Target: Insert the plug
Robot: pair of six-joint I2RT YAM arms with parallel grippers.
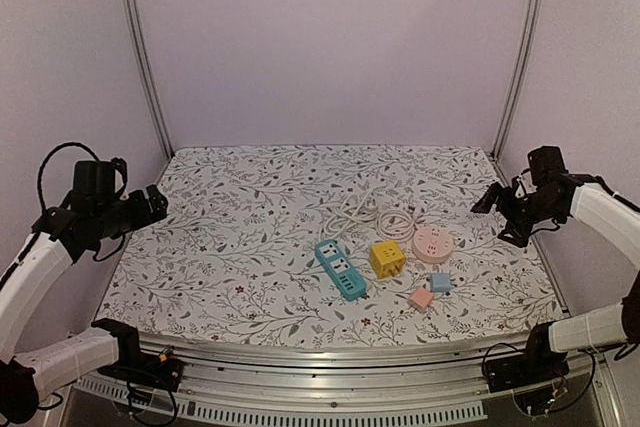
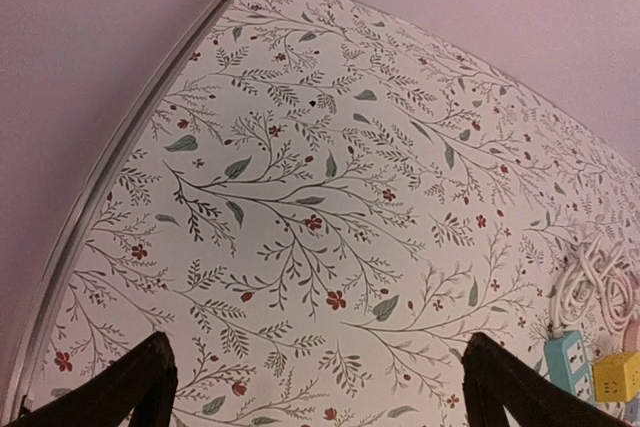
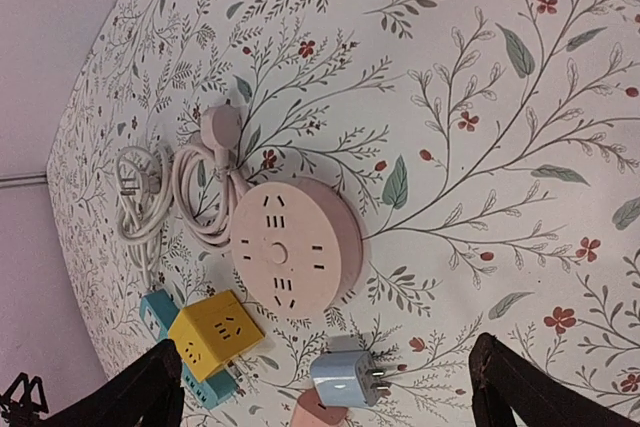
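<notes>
A round pink socket hub (image 3: 290, 257) lies flat on the surface (image 3: 520, 147), holes up, straight ahead of the right pincer (image 3: 322, 345). Its pink cord (image 3: 182, 187) loops beyond it and ends in a loose pink plug (image 3: 215, 127). Closest to the pincer, a small blue adapter (image 3: 345, 377) lies on its side (prongs bare), with a pink adapter (image 3: 320, 412) just beside it. Off to one side, a yellow cube socket (image 3: 215, 332) sits beside a teal power strip (image 3: 155, 309). A coiled white cord (image 3: 135, 187) lies farther out.
</notes>
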